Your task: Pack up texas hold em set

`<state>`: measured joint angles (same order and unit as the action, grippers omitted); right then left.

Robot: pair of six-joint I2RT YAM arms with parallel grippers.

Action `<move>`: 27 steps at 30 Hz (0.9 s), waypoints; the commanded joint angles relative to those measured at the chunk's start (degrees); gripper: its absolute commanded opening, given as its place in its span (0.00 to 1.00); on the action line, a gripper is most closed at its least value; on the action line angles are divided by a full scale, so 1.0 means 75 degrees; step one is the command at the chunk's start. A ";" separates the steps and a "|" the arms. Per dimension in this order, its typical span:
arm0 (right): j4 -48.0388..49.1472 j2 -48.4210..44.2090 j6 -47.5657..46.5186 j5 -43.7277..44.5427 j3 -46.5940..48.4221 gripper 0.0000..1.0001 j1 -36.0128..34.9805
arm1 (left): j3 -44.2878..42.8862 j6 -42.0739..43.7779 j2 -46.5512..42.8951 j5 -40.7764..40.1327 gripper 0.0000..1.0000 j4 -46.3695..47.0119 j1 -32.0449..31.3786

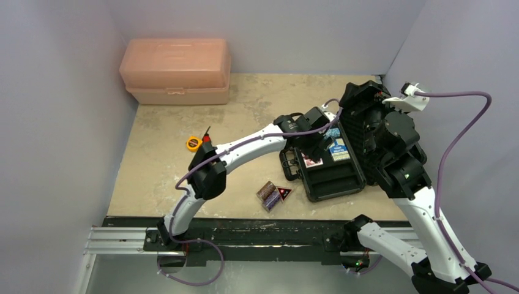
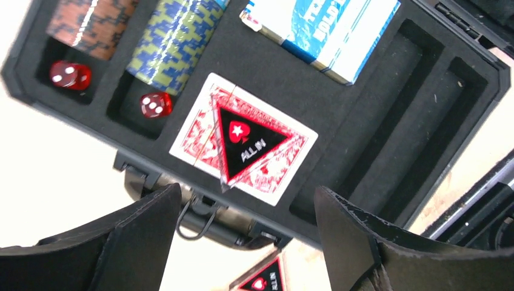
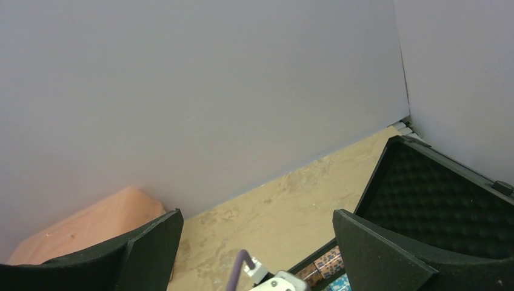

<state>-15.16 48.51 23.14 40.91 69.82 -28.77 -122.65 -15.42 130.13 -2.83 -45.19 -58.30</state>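
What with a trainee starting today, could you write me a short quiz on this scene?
1. True or false: the triangular token lies on the red card deck inside the case.
2. How many red dice show in the left wrist view? A one, B two, C four.
3. Fill in: the chip stacks outside the case lie on the ____.
Key: 1 true; 2 B; 3 table.

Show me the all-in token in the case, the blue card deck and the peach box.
all-in token (image 2: 247,140), left wrist view, black centre of the triangle.
blue card deck (image 2: 324,33), left wrist view, its printed top face.
peach box (image 1: 175,61), top external view, middle of its lid.
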 commanded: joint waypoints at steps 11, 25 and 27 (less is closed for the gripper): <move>-0.0276 0.0455 0.0226 -0.0477 0.0093 0.99 -0.0031 | 0.3568 -0.0032 -0.3045 -0.1225 0.80 0.0790 -0.0037; -0.1423 0.0774 0.0670 -0.1451 0.0009 0.99 -0.0030 | 0.6468 -0.0244 -0.4994 -0.1517 0.82 0.0918 -0.0043; -0.1622 0.0865 0.0758 -0.1743 0.0013 0.99 -0.0030 | 0.6704 -0.0262 -0.5183 -0.1521 0.83 0.0978 -0.0043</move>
<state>-23.81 53.67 27.24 32.75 69.60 -28.84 -75.00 -15.97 95.50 -12.71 -40.34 -58.33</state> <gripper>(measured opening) 0.987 0.822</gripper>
